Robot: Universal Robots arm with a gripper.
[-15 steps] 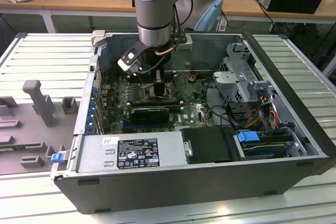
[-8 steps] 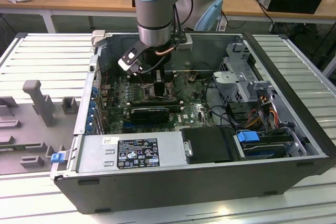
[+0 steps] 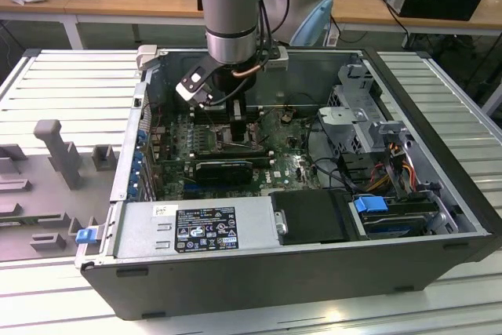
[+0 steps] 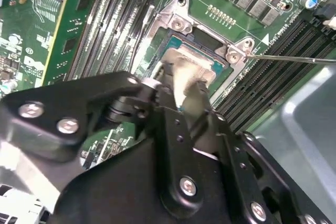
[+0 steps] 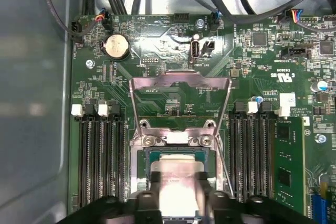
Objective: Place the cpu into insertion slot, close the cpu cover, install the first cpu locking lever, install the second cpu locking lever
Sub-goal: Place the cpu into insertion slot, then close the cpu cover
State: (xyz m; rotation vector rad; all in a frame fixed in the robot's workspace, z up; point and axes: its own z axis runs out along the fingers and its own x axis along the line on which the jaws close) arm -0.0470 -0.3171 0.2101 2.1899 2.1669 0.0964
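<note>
**Chip in Socket Inside Open Computer**

In the exterior view, the arm (image 3: 235,5) was seen reaching down into an open computer case (image 3: 314,280). The gripper (image 3: 235,119) was lowered over the green board (image 3: 286,166), at about ten o'clock from the case's middle. A power supply (image 3: 196,229) was seen at about seven o'clock and a drive cage (image 3: 365,127) at about two o'clock.

In the second wrist view, the gripper (image 4: 181,85) was shown still closing around the cpu (image 4: 184,72), whose pale metal top was between the black fingers (image 4: 197,106). The chip lay in the insertion slot (image 4: 202,39), part of whose dark centre was left uncovered. A thin metal rod (image 4: 294,59) was seen running out from beside the socket.

In the first wrist view, the cpu (image 5: 178,179) was shown in the insertion slot (image 5: 148,157), with the open fingers at two opposite sides. The cpu cover (image 5: 178,81) was swung open and away from the socket, with board visible through its window. Memory slots (image 5: 100,156) were seen on both sides of the socket. Whether the chip was fully seated could not be told.
</note>
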